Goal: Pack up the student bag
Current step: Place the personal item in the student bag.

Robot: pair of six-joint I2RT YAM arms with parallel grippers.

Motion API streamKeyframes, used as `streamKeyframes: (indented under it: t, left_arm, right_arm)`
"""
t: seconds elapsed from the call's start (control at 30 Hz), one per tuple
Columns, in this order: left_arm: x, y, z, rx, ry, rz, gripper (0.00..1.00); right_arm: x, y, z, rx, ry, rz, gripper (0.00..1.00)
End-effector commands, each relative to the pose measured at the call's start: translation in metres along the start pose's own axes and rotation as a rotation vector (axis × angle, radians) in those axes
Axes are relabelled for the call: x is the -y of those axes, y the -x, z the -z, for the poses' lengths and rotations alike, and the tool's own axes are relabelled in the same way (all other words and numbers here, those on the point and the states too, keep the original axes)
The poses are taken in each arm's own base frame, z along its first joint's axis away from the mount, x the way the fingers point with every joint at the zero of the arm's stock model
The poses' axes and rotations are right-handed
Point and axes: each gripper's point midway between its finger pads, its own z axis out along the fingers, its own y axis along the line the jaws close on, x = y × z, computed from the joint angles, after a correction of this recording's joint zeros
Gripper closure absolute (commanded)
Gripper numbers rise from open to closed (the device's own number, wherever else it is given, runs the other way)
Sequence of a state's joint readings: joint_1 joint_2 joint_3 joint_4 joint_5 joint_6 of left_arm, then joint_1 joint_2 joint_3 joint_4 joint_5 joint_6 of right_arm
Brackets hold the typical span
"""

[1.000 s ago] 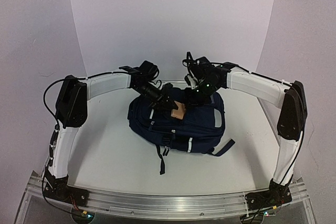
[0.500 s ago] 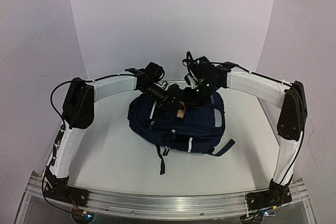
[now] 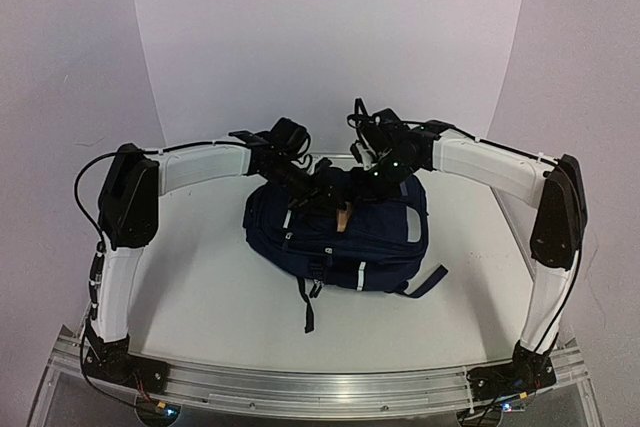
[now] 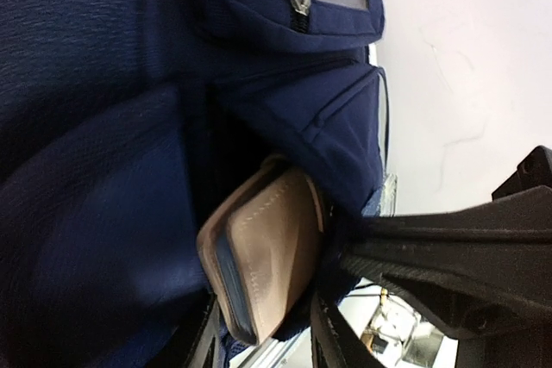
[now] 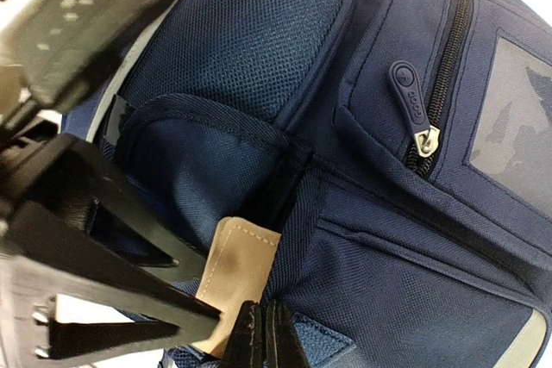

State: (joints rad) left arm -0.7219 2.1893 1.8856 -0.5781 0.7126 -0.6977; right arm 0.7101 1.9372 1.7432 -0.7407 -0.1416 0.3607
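Note:
The navy student bag [image 3: 375, 237] lies flat on the white table, between both arms. A tan stitched wallet [image 4: 267, 256] stands on edge in a pocket opening near the bag's top, about half of it sunk in. My left gripper [image 4: 263, 346] is open, one finger on each side of the wallet's outer end, with a small gap on the right side. My right gripper [image 5: 265, 329] is shut, its tips pinched on the pocket's edge seam right beside the wallet [image 5: 237, 265]. From above, the wallet [image 3: 344, 215] shows as a thin tan strip between the two wrists.
A closed zipper with a dark pull [image 5: 414, 114] runs beside a grey window patch on the bag. Black straps [image 3: 310, 297] trail off the bag toward the near edge. The left gripper's black fingers [image 5: 103, 273] crowd the pocket mouth. White walls stand close behind.
The left gripper has carried the wallet into the pocket mouth and its jaws have loosened off it. The wallet now shows less from above. The right gripper has stayed where it was.

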Motion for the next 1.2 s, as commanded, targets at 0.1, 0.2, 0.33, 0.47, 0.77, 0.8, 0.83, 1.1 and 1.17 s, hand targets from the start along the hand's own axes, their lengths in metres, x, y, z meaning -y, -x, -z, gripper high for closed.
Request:
streamKeyframes:
  t: [0.1,0.2,0.33,0.47,0.77,0.8,0.83,1.1,1.17]
  left_arm:
    - [-0.022,0.001,0.020,0.074,0.131,0.052,0.77]
    - [-0.020,0.000,0.011,0.050,0.109,0.041,0.81]
    - [-0.011,-0.001,-0.002,0.020,0.078,0.009,0.87]
    - [-0.004,0.003,-0.016,0.003,0.055,-0.022,0.93]
    - [0.004,0.010,-0.045,-0.038,-0.008,-0.054,0.96]
    - [0.006,0.010,-0.048,-0.042,-0.021,-0.057,0.96]
    - [0.007,0.010,-0.050,-0.048,-0.034,-0.060,0.96]
    - [0.039,-0.007,-0.066,-0.113,-0.206,-0.141,0.84]
    - [0.042,-0.010,-0.067,-0.122,-0.237,-0.147,0.77]
  right_arm:
    - [-0.008,0.019,0.035,0.102,0.027,-0.003,1.00]
    - [-0.009,0.020,0.035,0.102,0.029,-0.009,1.00]
    - [-0.010,0.020,0.035,0.104,0.036,-0.010,1.00]
    - [-0.012,0.021,0.035,0.104,0.045,-0.010,1.00]
    - [-0.022,0.032,0.035,0.116,0.077,-0.007,1.00]
    - [-0.022,0.033,0.035,0.117,0.078,-0.006,1.00]
    - [-0.022,0.033,0.035,0.117,0.078,-0.005,1.00]
    - [-0.021,0.034,0.034,0.117,0.074,0.000,1.00]
    - [-0.021,0.032,0.033,0.113,0.074,-0.001,1.00]
